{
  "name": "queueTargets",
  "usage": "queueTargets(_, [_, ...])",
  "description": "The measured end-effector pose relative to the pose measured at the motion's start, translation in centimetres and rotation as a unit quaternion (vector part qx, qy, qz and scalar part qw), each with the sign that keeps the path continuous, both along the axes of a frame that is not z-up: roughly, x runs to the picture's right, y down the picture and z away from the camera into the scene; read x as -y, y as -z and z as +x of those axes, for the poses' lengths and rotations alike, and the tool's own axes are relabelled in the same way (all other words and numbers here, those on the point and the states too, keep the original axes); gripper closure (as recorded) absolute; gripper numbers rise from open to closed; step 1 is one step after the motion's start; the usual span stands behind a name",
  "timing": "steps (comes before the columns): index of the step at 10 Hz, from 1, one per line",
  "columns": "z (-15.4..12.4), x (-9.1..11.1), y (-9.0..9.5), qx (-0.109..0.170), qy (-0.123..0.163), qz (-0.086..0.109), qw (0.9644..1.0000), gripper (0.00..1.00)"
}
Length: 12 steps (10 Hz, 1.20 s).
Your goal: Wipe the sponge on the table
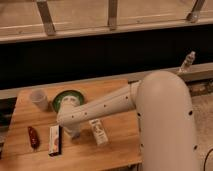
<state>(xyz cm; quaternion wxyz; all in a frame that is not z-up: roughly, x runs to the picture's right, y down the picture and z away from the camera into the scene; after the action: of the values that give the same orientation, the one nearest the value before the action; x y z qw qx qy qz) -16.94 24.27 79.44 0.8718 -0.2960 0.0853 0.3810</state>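
Note:
My gripper (pixel 73 131) points down at the table (pixel 117 150), just below the green bowl (pixel 67 99) and between the white-and-red packet (pixel 55 139) and the lying white bottle (pixel 98 132). The white arm (pixel 105 104) reaches to it from the right and covers the wood under it. The sponge is hidden from this view. The table is a light-brown plank top that fills the lower left of the view.
A clear plastic cup (pixel 39 99) stands left of the bowl. A small red item (pixel 33 136) lies near the left edge. A small bottle (pixel 187 61) stands on the ledge at the upper right. A dark wall runs behind the table.

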Motion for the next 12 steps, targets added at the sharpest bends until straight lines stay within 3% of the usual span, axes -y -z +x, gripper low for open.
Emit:
queueTargets(3, [5.0, 2.9, -0.3, -0.045, -0.016, 0.025, 0.9986, 1.0])
queueTargets(6, [11.2, 7.5, -0.8, -0.085, -0.041, 0.053, 0.9942, 1.0])
queueTargets(7, [12.7, 8.1, -1.0, -0.092, -0.046, 0.054, 0.9932, 1.0])
queueTargets(9, [12.9, 8.1, -1.5, -0.09, -0.047, 0.051, 0.9935, 1.0])
queueTargets(12, [10.5, 5.9, -1.7, -0.077, -0.036, 0.035, 0.9958, 1.0])
